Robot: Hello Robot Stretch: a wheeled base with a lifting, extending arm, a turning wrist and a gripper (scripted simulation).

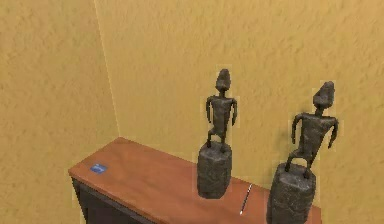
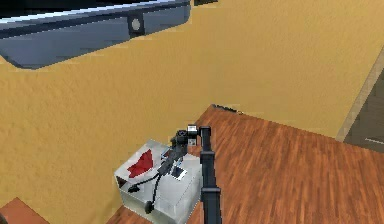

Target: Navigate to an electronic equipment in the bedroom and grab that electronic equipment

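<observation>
Because the dark gripper [image 2: 171, 160] hangs where the white box with a red mark [image 2: 137, 176], maybe the thing to grab, sits by the yellow wall [image 2: 90, 110], I cannot tell what it holds.

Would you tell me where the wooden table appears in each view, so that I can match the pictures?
Forward view: the table runs along the bottom, from left of middle to the right, under two statues.
Arm side view: a brown wedge in the bottom left corner is likely its top; I cannot be sure.
Shared landmark: the yellow wall behind, also seen here.
</observation>
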